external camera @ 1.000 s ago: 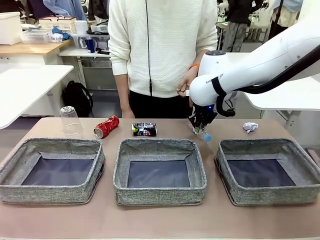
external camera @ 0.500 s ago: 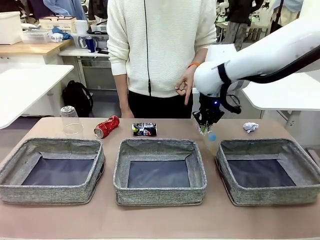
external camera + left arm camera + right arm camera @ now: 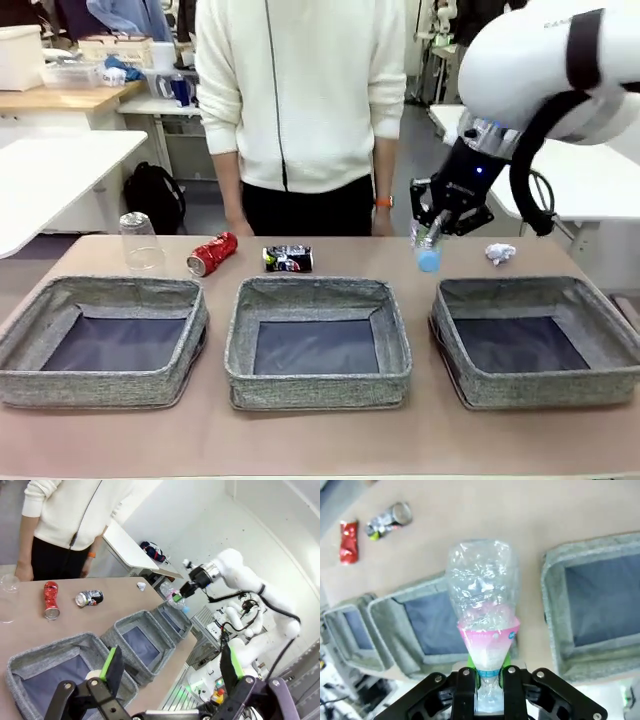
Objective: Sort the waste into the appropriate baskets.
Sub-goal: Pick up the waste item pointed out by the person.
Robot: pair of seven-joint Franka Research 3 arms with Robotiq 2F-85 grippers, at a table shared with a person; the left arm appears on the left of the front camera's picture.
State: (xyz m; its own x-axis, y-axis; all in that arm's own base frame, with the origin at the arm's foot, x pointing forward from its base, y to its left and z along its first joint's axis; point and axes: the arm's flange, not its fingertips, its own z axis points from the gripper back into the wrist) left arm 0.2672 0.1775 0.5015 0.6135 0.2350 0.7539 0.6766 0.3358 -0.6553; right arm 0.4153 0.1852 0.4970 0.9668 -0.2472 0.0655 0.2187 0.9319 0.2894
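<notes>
Clamping the clear bottle by its narrow end in the right tool, with the pink label just past the green pads, as the right wrist view is showing close up. Holding that bottle in the air, in the front view, over the far part of the surface, above the gap between the middle and right bins. Keeping the left tool spread wide with nothing between its fingers, in the left wrist view. Counting three grey baskets in a row; two crushed cans, a red can and a dark can, lying beyond the left and middle bins; one upturned clear cup and one paper ball, both shown by the front and left wrist views.
</notes>
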